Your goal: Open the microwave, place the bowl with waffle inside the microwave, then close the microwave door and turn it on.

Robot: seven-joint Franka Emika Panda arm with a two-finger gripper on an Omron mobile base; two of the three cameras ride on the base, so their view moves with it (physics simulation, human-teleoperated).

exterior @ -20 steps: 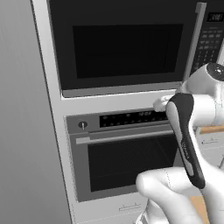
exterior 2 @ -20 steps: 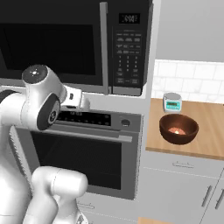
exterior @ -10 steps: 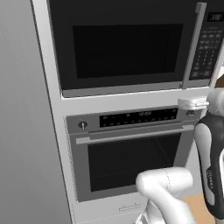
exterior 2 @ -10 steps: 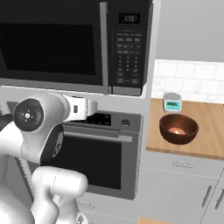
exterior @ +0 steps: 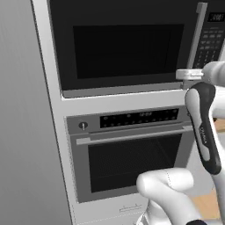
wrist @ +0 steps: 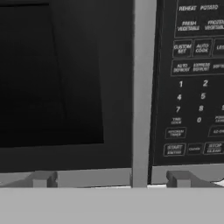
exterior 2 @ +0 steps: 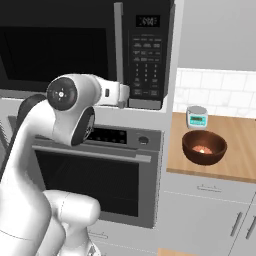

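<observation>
Raised since a second ago, the gripper (wrist: 111, 179) now faces the lower edge of the microwave door (wrist: 65, 78), jaws spread wide and empty. Its handle (wrist: 141, 92) stands between the fingertips (wrist: 41, 179), just beyond them; the door is shut.

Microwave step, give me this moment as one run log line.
claw: open, at handle | microwave door: shut | bowl: on counter

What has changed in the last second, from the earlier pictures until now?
The arm raised the gripper from in front of the oven's control panel up to the lower end of the microwave door handle. The fingers are open, one on each side of the handle, holding nothing. The door remains closed; the bowl has not moved on the counter.
</observation>
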